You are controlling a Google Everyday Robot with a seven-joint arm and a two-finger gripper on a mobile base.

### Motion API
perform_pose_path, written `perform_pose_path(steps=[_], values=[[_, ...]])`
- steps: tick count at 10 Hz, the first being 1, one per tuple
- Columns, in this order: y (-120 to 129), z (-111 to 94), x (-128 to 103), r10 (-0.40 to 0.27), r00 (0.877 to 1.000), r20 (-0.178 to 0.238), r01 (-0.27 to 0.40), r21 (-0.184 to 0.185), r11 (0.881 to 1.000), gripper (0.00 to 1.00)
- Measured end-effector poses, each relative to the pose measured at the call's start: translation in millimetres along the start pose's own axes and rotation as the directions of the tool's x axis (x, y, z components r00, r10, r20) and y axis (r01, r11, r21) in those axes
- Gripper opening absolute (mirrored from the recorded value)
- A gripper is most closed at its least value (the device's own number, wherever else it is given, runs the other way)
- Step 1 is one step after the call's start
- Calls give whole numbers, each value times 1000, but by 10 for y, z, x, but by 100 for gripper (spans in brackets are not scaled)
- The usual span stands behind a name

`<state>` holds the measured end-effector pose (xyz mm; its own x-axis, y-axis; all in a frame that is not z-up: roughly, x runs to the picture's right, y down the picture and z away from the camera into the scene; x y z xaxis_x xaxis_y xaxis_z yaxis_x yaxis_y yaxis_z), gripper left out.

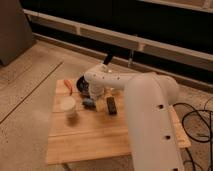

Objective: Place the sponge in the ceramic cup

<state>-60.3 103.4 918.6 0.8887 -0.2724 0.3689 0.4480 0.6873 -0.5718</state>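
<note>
The blue-grey sponge (89, 103) lies on the wooden table (85, 137), just right of the cream-white ceramic cup (67, 105). The cup stands upright near the table's left edge. My gripper (94, 96) hangs from the white wrist directly over the sponge, at or just above its right end, and partly hides it. I cannot make out whether it touches the sponge. The bulky white arm (150, 120) covers the right part of the table.
A narrow black bar (111, 105) lies right of the sponge. A dark round bowl (80, 83) sits behind the gripper, with an orange object (68, 86) to its left. Cables (195, 125) trail on the floor at right. A dark wall runs along the back.
</note>
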Motion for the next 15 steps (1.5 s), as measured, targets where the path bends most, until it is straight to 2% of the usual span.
perform_pose_path(steps=[3,4,6,8,9,11,12,13,15], values=[[63,26,-25,-12,999,43,13,-25,1000,6],[67,29,-25,-15,999,49,16,-29,999,1],[65,30,-20,-22,998,52,23,-34,999,0],[33,-68,-10,-43,998,42,44,-24,999,0],[12,-156,-24,-63,998,25,63,-17,998,0],[-11,-516,-77,-112,993,-47,112,4,994,0],[10,-671,-82,-115,991,-74,116,13,993,0],[114,-927,-114,-108,988,-115,110,17,994,0],[280,-1155,-146,-78,985,-154,82,18,997,0]])
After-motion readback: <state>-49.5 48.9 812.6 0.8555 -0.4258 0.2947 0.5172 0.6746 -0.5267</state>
